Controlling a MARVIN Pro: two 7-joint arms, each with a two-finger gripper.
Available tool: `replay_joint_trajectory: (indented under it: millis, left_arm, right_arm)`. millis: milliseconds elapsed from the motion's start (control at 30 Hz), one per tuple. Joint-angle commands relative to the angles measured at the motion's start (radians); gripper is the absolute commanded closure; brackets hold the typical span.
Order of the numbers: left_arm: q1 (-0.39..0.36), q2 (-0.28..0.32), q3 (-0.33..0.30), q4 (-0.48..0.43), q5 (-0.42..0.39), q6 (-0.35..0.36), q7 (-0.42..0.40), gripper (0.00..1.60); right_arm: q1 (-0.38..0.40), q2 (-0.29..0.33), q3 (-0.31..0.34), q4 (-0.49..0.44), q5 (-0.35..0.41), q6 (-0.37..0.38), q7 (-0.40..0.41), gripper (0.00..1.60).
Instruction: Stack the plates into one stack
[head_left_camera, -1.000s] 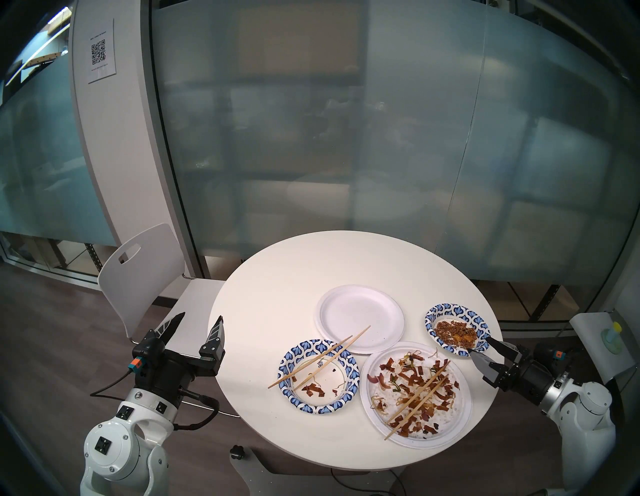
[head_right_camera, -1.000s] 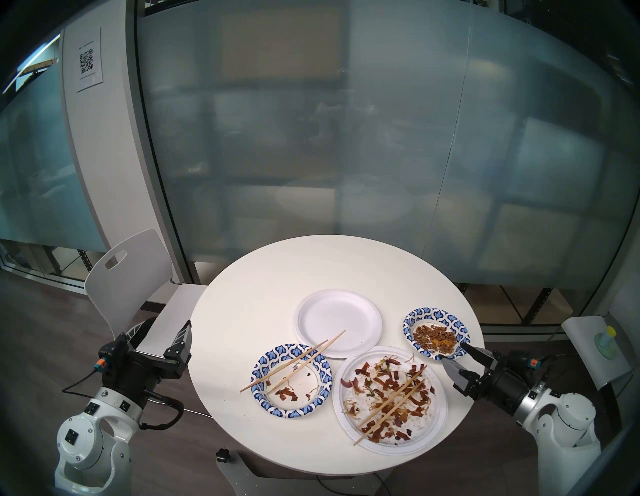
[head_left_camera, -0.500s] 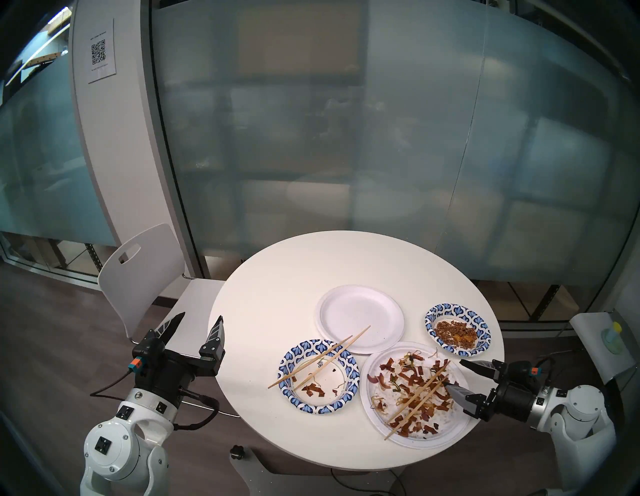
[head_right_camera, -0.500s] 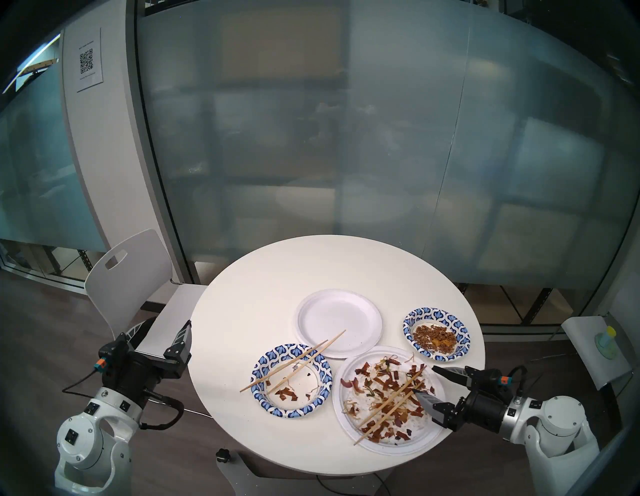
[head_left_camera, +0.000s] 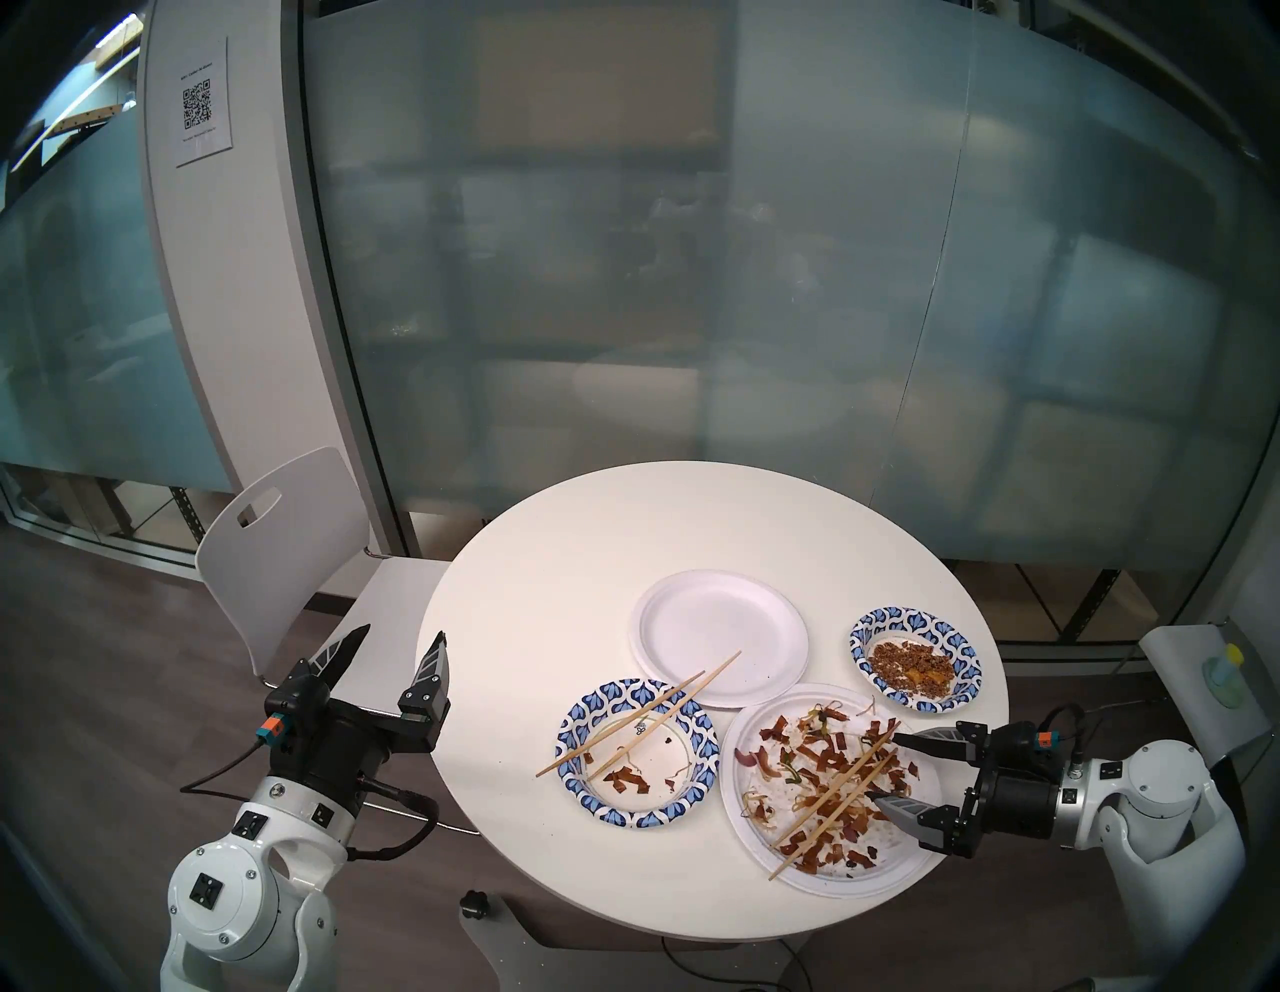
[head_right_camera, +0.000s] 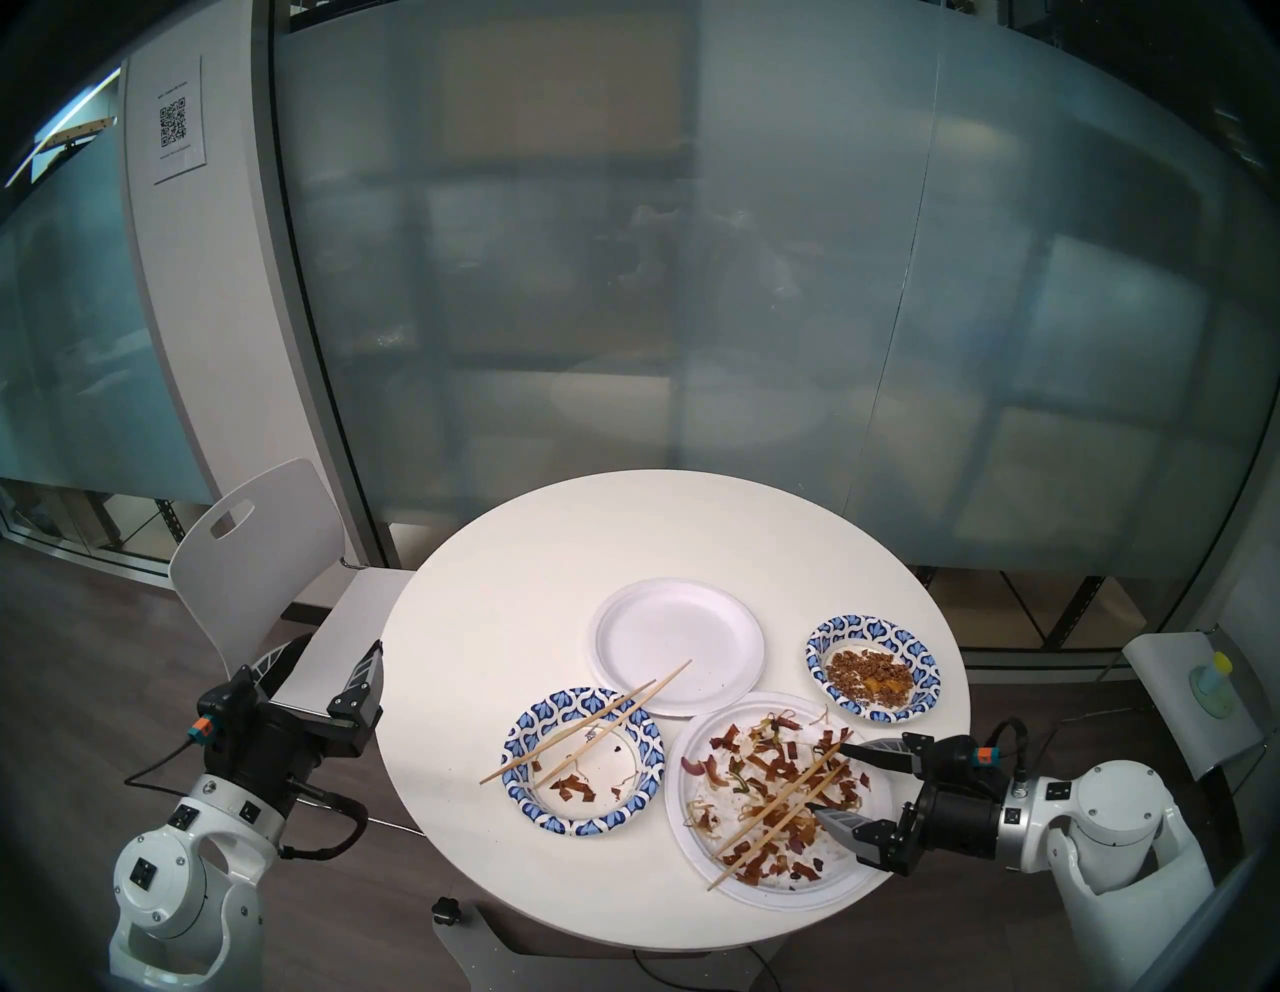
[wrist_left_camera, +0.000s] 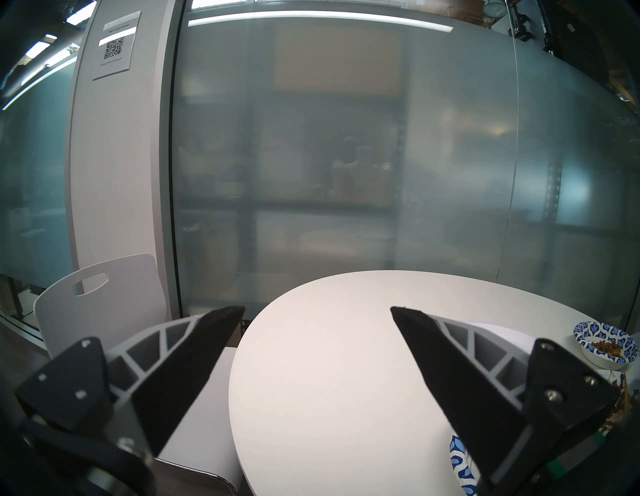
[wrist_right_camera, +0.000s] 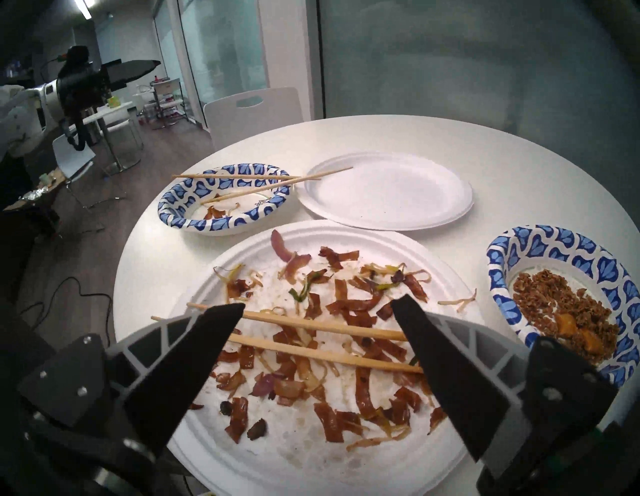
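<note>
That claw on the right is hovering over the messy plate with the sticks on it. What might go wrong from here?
Three risks, as I judge them:
1. The open right gripper straddles the chopsticks on the large dirty plate; a poor pinch may roll them off.
2. That plate sits near the table edge, so a nudge may push it over.
3. Leftovers on it and in the patterned bowl-plate may spill when stacked.
</note>
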Motion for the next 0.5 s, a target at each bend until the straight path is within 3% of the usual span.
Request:
replay_joint_trajectory:
  millis: [0, 467]
  left_arm:
    - [0.0, 0.002, 0.001, -0.02, 0.002, -0.002, -0.002, 0.0]
    - [0.0, 0.002, 0.001, -0.02, 0.002, -0.002, -0.002, 0.0]
  right_arm:
    - [0.018, 0.043, -0.01, -0.013, -0.03, -0.006, 0.014, 0.0]
    - [0.06, 0.095, -0.082, 0.012, -0.152, -0.084, 0.036, 0.0]
